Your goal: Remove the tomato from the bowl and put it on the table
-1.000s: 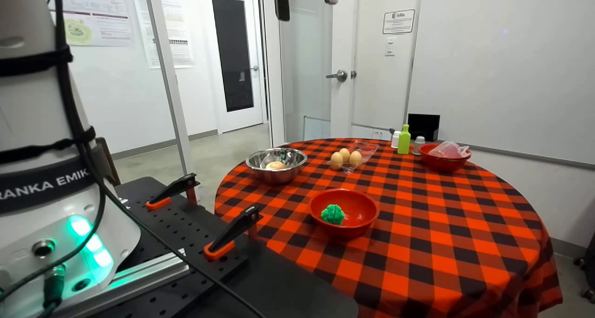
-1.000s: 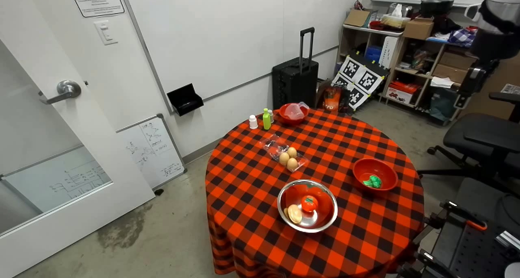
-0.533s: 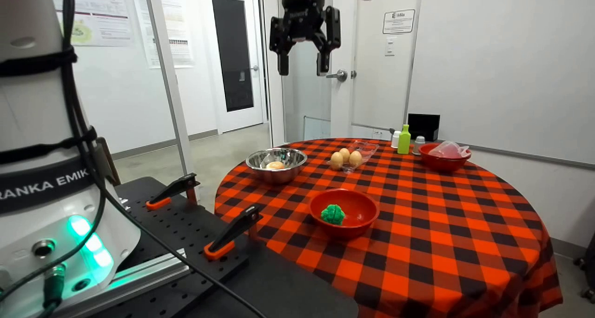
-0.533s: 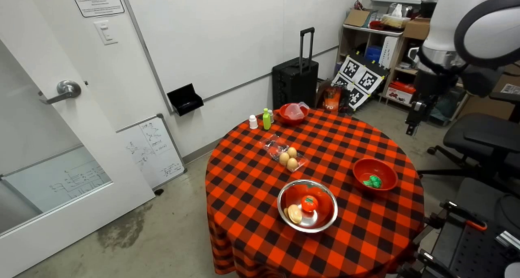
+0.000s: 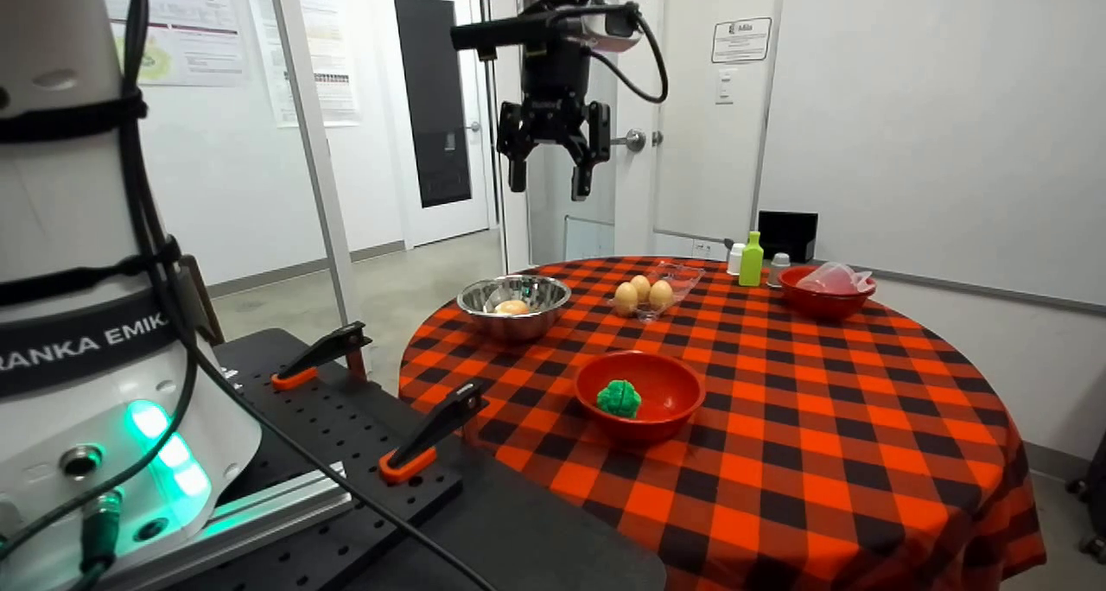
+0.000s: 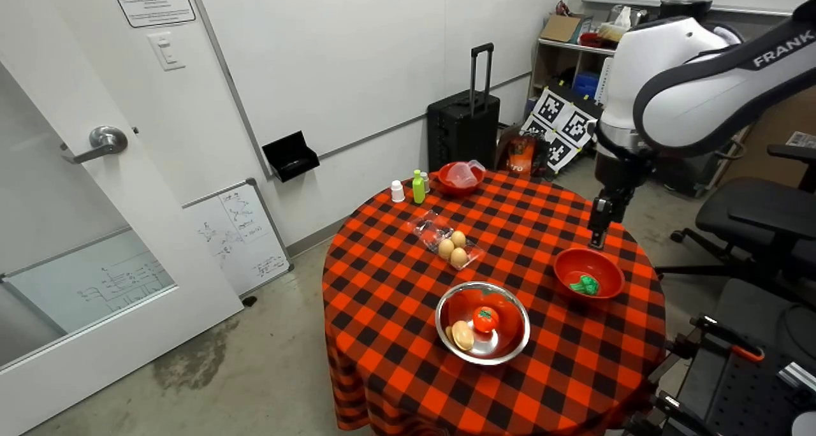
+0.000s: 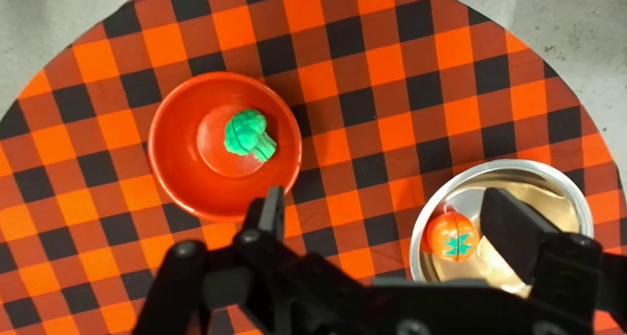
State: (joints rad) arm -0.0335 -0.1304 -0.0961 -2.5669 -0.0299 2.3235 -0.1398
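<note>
The tomato (image 6: 485, 319), red-orange with a green star top, lies in the shiny silver bowl (image 6: 524, 334). It also shows in the wrist view (image 7: 452, 237), near the bowl's rim (image 7: 514, 164). In an exterior view the silver bowl (image 5: 518, 327) hides it. A pale beige piece (image 6: 463, 336) lies beside it in the bowl. The table (image 6: 395, 372) has a red-and-black checked cloth. My gripper (image 5: 549, 193) points down, open and empty, high above the table. In an exterior view its fingertips (image 6: 597, 241) appear over the red bowl's far rim. In the wrist view one finger partly covers the silver bowl.
A red bowl (image 7: 169, 168) holding a green broccoli (image 7: 249, 134) stands beside the silver bowl. Several items stand farther back: brown eggs (image 6: 458, 257) in a clear carton, a green bottle (image 6: 418, 187), white shakers and a red dish (image 6: 460, 188) with a clear cup.
The arm has come down and over the table; my gripper has dropped well into both exterior views. It stays open. The bowls and their contents have not moved.
</note>
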